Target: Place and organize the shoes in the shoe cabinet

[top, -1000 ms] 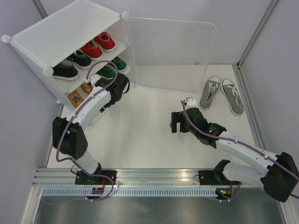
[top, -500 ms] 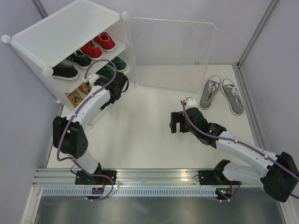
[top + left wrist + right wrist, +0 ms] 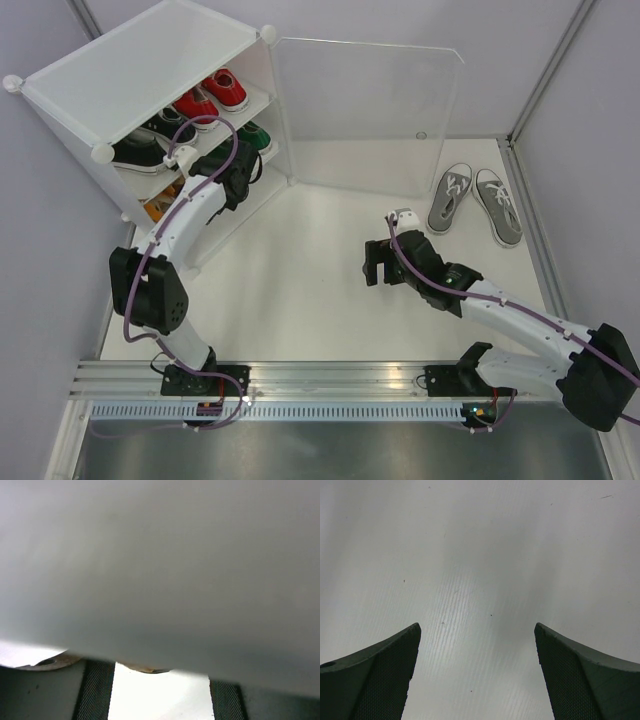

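Observation:
The shoe cabinet (image 3: 140,70) stands at the back left with its clear door (image 3: 365,115) swung open. Red shoes (image 3: 210,98) and black shoes (image 3: 150,140) sit on the top tier, green and orange shoes (image 3: 250,138) on the middle one. The grey shoes (image 3: 450,195) lie on the floor at the right. My left arm (image 3: 200,200) reaches into the cabinet, its gripper still showing from above. In the left wrist view the left gripper (image 3: 160,677) has its fingers (image 3: 95,690) apart with a white surface between them. My right gripper (image 3: 372,262) (image 3: 476,630) hangs open over bare floor.
A blurred grey panel (image 3: 160,565) fills most of the left wrist view, very close to the camera. Grey walls enclose the white floor (image 3: 300,290). The open door stands between the cabinet and the grey pair.
My left arm has pushed up and to the left, deeper into the cabinet, and its gripper still shows from above. The right arm has not moved.

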{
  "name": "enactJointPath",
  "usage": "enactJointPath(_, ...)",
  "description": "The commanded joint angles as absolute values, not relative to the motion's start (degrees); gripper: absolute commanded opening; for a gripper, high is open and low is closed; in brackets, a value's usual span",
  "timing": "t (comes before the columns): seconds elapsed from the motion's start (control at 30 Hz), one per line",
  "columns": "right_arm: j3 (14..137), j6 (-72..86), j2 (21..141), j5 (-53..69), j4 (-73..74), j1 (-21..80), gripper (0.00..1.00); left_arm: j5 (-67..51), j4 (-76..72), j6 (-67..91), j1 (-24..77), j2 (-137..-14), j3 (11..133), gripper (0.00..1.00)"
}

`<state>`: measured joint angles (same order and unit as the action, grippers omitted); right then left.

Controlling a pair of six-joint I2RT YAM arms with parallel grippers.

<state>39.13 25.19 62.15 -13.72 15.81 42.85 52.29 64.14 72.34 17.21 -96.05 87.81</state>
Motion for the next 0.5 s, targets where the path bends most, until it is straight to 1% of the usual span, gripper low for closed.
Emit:
enactJointPath(0.0, 39.1, 24.6, 62.8, -13.3, 13.7, 42.6, 0.98, 57.8, 55.5, 64.3, 16.3, -95.9, 88.5, 0.12)
enactJointPath(0.13, 39.0, 24.6, 63.0, -13.1, 13.5, 42.6, 0.97, 54.8, 51.2, 60.2, 15.5, -95.8, 86.3, 0.14)
enactJointPath(0.27, 38.8, 24.5, 63.6, -12.6, 13.1, 42.6, 0.97, 53.8, 49.8, 59.0, 14.8, -96.5, 84.6, 0.22)
enactJointPath(0.43, 38.8, 24.4, 63.9, -11.8, 12.8, 42.6, 0.97, 52.6, 48.5, 57.2, 14.0, -97.5, 83.0, 0.25)
enactJointPath(0.47, 38.8, 24.3, 64.1, -11.6, 12.7, 42.7, 0.97, 52.5, 48.2, 57.1, 13.9, -97.4, 82.7, 0.29)
